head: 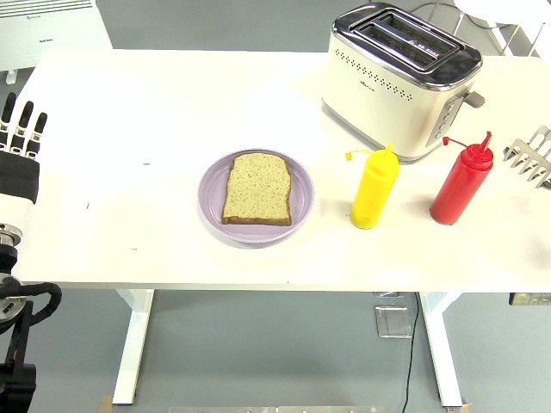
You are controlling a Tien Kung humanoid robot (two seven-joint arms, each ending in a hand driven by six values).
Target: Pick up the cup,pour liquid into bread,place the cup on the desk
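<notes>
Left hand: my left hand (pixel 21 129) rests at the table's left edge, fingers straight and spread apart, gripping nothing.
Right hand: my right hand (pixel 535 155) is out of view; I cannot tell how it is set.
Bread: 1 brown slice (pixel 257 188) lies flat on a lilac plate (pixel 211 194) near the middle of the white table (pixel 155 112).
Yellow bottle: a squeeze bottle (pixel 374 188) stands upright just right of the plate, its cap hanging off the nozzle.
Red bottle: a squeeze bottle (pixel 462 182) stands upright further right, apart from the yellow one, cap also off.
Toaster: a cream 2-slot toaster (pixel 400 77) sits behind both bottles.
Writing: a small dark mark on the toaster's front is too small to read.
</notes>
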